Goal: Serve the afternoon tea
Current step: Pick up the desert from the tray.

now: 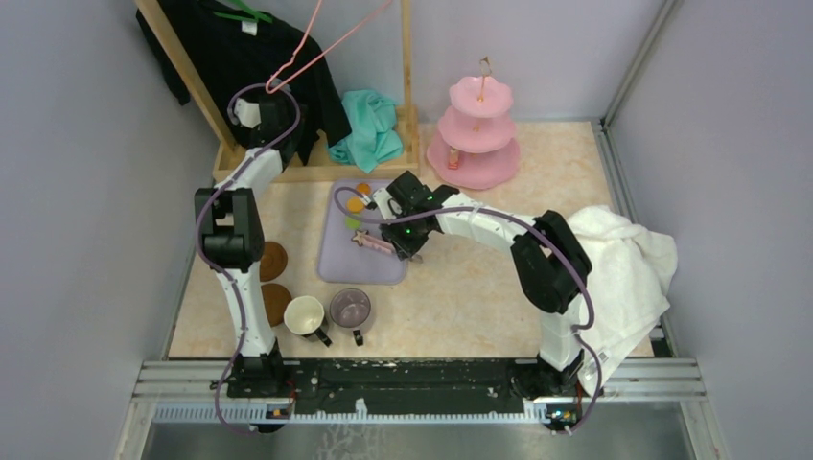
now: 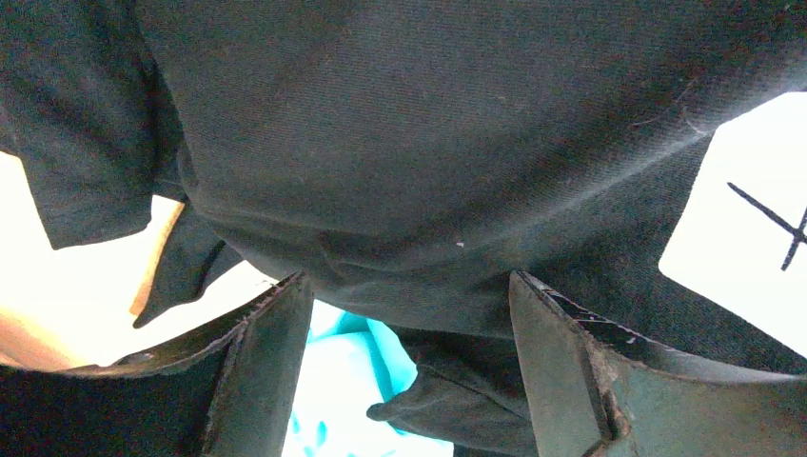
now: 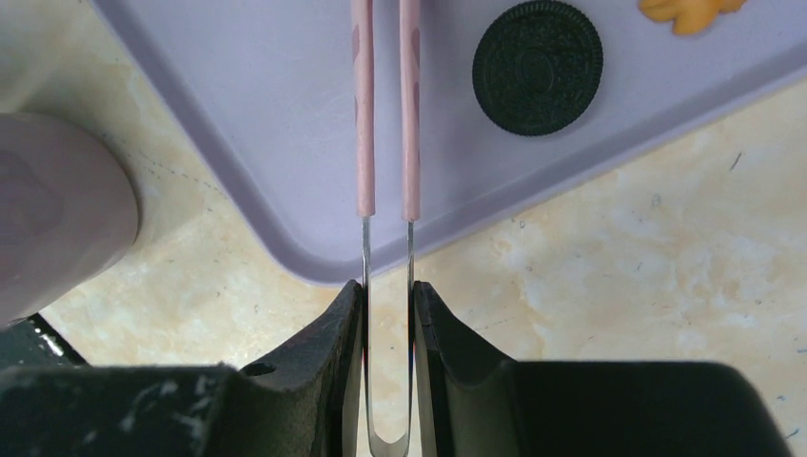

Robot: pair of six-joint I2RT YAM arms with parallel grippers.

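Note:
My right gripper [image 3: 387, 290] is shut on the metal end of pink-tipped tongs [image 3: 363, 114]. The tongs reach over a lilac tray [image 3: 238, 95], their two arms a little apart with nothing between them where they show. A black round sweet [image 3: 538, 67] lies just right of them, and an orange sweet [image 3: 690, 9] is at the frame's top edge. From above, orange rounds [image 1: 360, 196] and a green one [image 1: 352, 222] lie on the tray [image 1: 362, 264]. The pink three-tier stand [image 1: 475, 134] stands at the back. The cream mug [image 1: 305, 314], the purple mug [image 1: 350, 309] and two brown coasters [image 1: 272, 261] sit front left. My left gripper [image 2: 409, 281] is open in front of a black shirt [image 2: 428, 143].
The black shirt [image 1: 259, 57] hangs on a wooden rack [image 1: 316, 171] at the back left, with a teal cloth [image 1: 369, 129] on the rack's base. A white towel [image 1: 623, 268] lies over the table's right edge. Grey walls close in on both sides.

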